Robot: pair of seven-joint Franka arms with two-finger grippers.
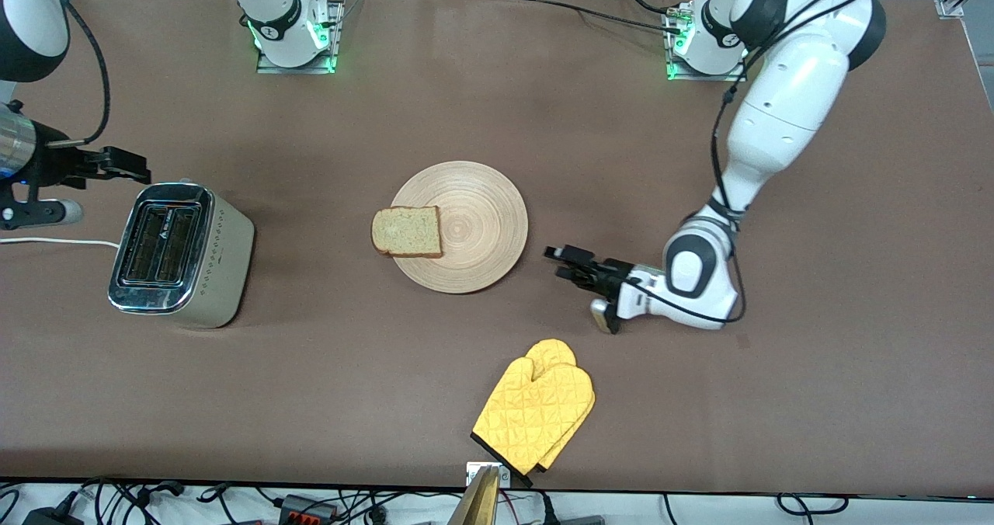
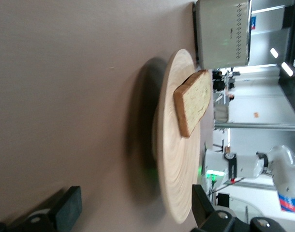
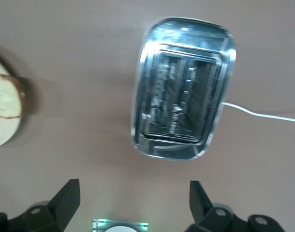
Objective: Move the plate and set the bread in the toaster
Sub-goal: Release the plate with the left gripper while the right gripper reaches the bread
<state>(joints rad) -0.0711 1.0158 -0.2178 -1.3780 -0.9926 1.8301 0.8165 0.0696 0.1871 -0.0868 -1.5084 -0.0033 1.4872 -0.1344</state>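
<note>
Now the plate (image 1: 460, 226) sits flat in the middle of the table (image 1: 497, 121), and the bread (image 1: 407, 231) lies on it, at the edge that faces the toaster (image 1: 182, 255). One side of the bread hangs a little over the rim. The toaster stands toward the right arm's end of the table, well apart from the plate, with both slots empty and its white cord (image 1: 58, 241) trailing off.

The left gripper (image 1: 573, 264) is low, just beside the plate on the side away from the toaster. Its fingers are spread wide and hold nothing. The right gripper (image 1: 116, 164) is up beside the toaster, also spread wide and empty, and that arm is moving.

What could go wrong? The bread is thin and soft. If fingers pinch it too hard, it may tear or squash. If a gripper bumps the plate rim, the plate may slide and the bread may tip off onto the table. The slots are narrow, so bread that comes down crooked may catch on the shiny top and fall. The yellow oven mitt (image 1: 536, 412) lies nearer the camera, out of the way.
</note>
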